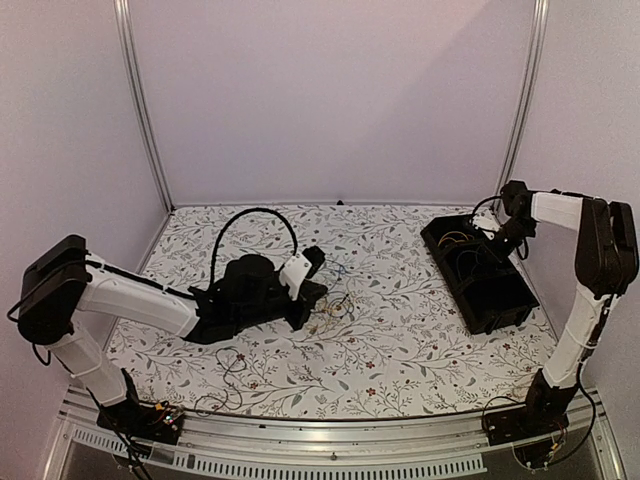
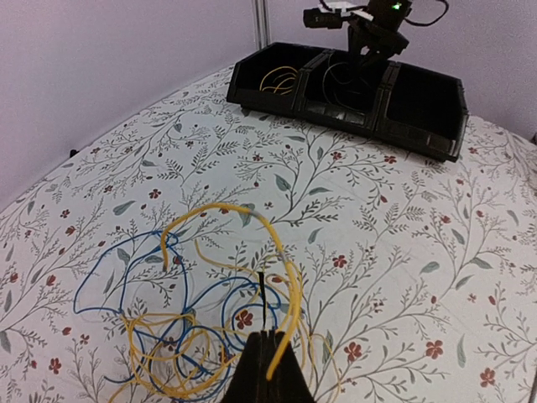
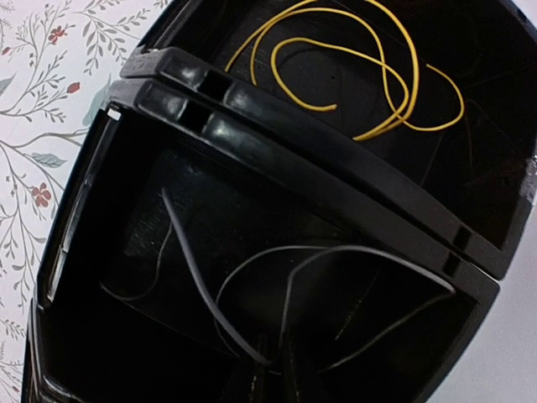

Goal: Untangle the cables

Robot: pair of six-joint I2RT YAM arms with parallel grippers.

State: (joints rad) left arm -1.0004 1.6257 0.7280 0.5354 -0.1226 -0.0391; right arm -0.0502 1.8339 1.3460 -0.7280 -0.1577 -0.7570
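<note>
The left gripper (image 2: 267, 369) is clenching a yellow cable (image 2: 226, 210), holding its loop arched above the tangle (image 2: 176, 327), which is lying on the bench (image 2: 403, 252) just beyond the fingertips with a blue cable (image 2: 101, 277) wound through it. The pull wants to be slow and upward, pausing if the blue loops start tightening. The right gripper (image 2: 367, 57) is hanging over the middle compartment of the bin (image 3: 336, 193), where a dark cable (image 3: 201, 294) is lying. Its jaws are slightly parted, though I cannot tell whether they are opening, and they should be fully clear of the cable before it withdraws.

Soft, even light; faint shadows on the tablecloth (image 2: 403, 252) ahead of the left fingers (image 2: 252, 382). Glare streaks the dim black bin's rim (image 3: 277, 159).
</note>
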